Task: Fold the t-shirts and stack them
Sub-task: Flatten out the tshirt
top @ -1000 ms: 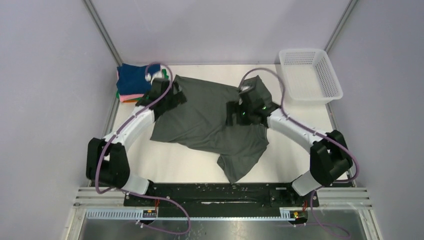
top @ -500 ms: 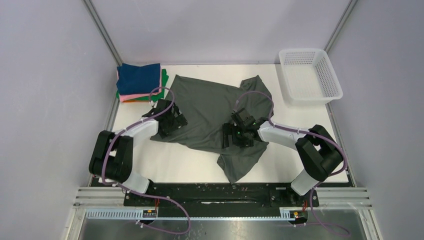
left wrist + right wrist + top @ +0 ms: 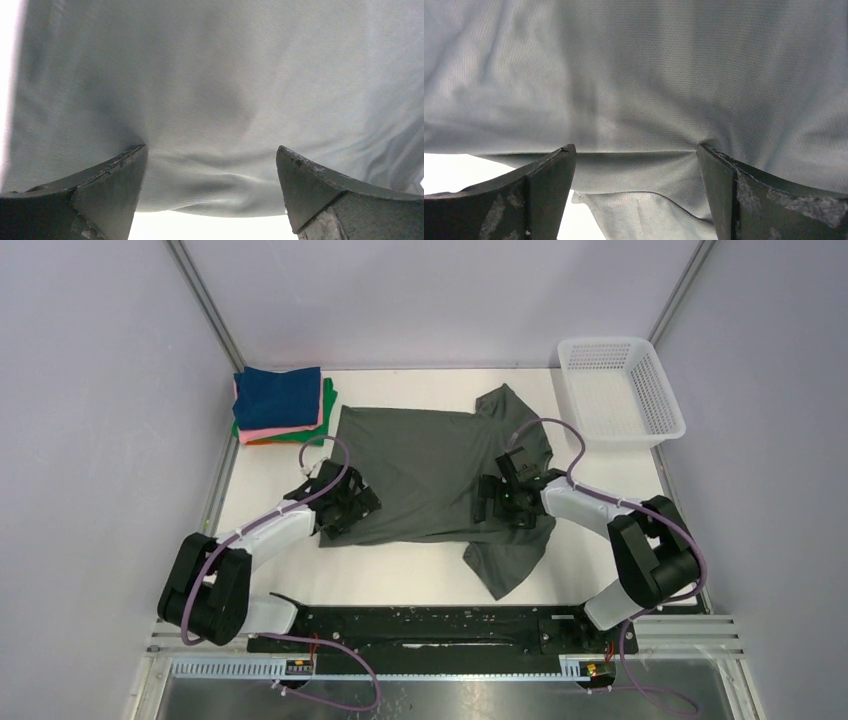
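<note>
Left gripper [image 3: 347, 506] and right gripper [image 3: 498, 502], both mine, are standing wide open, fingertips [image 3: 125, 162] resting on the near edge of the grey shirt [image 3: 420, 465], spread across the table [image 3: 400, 565]. Wrist views are showing cloth puckering at my fingertips; only the top view is showing the folded stack [image 3: 280, 408] at far left.

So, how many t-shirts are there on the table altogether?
5. The dark grey-green t-shirt lies spread mid-table. Four folded ones are stacked at the far left corner: navy t-shirt on top, then pink t-shirt, green t-shirt, orange t-shirt. Others may hide inside the stack.
</note>
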You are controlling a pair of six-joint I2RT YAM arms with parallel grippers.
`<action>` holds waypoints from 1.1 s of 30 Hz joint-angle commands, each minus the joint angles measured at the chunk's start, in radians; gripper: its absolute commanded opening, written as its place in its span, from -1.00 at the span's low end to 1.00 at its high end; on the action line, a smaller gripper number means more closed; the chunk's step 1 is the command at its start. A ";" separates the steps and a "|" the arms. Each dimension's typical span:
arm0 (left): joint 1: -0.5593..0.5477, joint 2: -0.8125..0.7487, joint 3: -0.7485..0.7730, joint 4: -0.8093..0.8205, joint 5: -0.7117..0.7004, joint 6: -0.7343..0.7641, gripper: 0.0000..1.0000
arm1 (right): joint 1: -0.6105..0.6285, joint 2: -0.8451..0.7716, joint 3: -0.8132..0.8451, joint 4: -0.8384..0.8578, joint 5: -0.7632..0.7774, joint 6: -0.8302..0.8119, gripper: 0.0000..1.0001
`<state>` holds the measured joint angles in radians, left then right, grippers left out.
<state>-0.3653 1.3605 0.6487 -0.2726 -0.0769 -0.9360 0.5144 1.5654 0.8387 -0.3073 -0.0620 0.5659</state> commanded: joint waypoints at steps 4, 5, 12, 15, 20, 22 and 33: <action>-0.013 -0.188 0.009 -0.200 -0.101 -0.023 0.98 | -0.036 -0.124 -0.004 -0.185 0.168 -0.100 0.99; -0.014 -0.216 0.004 -0.218 -0.114 -0.024 0.98 | -0.036 -0.162 0.003 -0.189 0.185 -0.104 0.99; -0.012 -0.438 -0.039 -0.398 -0.265 -0.058 0.98 | -0.036 -0.454 -0.056 -0.187 0.351 -0.060 0.99; -0.012 -0.497 -0.061 -0.469 -0.294 -0.080 0.98 | -0.037 -0.563 -0.115 -0.172 0.423 -0.033 0.99; -0.011 -0.533 -0.124 -0.510 -0.301 -0.115 0.98 | -0.037 -0.712 -0.246 -0.076 0.469 -0.010 0.99; -0.011 -0.536 -0.149 -0.493 -0.281 -0.120 0.98 | -0.037 -0.763 -0.300 -0.027 0.487 0.000 0.99; -0.011 -0.525 -0.224 -0.398 -0.258 -0.125 0.97 | -0.037 -0.875 -0.412 0.118 0.464 -0.017 0.99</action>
<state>-0.3748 0.8387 0.4469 -0.7418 -0.3302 -1.0473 0.4812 0.6987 0.4400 -0.2859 0.3790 0.5449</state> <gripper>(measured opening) 0.989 0.993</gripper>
